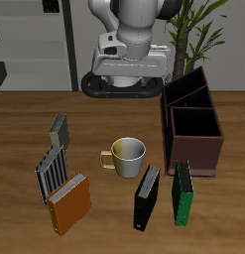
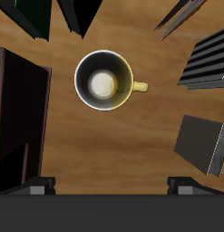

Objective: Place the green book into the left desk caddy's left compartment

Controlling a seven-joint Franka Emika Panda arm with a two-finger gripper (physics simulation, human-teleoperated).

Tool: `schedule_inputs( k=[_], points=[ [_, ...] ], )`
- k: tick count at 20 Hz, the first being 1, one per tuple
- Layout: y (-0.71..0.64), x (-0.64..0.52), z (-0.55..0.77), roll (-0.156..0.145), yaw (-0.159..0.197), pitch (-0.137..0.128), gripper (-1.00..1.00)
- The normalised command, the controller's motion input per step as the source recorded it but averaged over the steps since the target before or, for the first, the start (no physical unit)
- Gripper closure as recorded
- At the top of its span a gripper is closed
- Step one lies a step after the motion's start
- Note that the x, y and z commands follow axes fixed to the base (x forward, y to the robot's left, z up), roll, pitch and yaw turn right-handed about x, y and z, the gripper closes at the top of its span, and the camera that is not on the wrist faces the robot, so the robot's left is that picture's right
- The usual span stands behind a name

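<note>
The green book (image 1: 183, 192) stands on its edge near the table's front edge, beside the black book (image 1: 147, 196). The left desk caddy (image 1: 193, 149) is a dark brown open box just behind the green book, with narrow slots (image 1: 186, 92) at its far end. My gripper (image 2: 112, 188) is open and empty, high above the table and looking straight down at the mug (image 2: 104, 82). Only its fingertips (image 2: 36, 187) show. In the wrist view the caddy's wall (image 2: 18, 118) is at one edge, and the green book's end (image 2: 34, 18) is just in view.
A cream mug (image 1: 127, 156) stands mid-table between the caddy and a black-and-grey striped book (image 1: 53, 167). An orange book (image 1: 69, 203) lies in front of the striped book. A small grey book (image 1: 60, 127) stands behind the striped book.
</note>
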Motion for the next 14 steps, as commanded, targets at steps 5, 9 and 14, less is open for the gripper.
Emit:
schedule_inputs(
  k=[5,9,14],
  points=[
    [0.28,0.26,0.13,-0.03,-0.046,-0.04,-1.0],
    [0.44,0.42,0.16,-0.003,-0.007,-0.016,-1.0],
    [0.42,0.41,0.09,0.026,0.011,-0.013,-1.0]
  ],
)
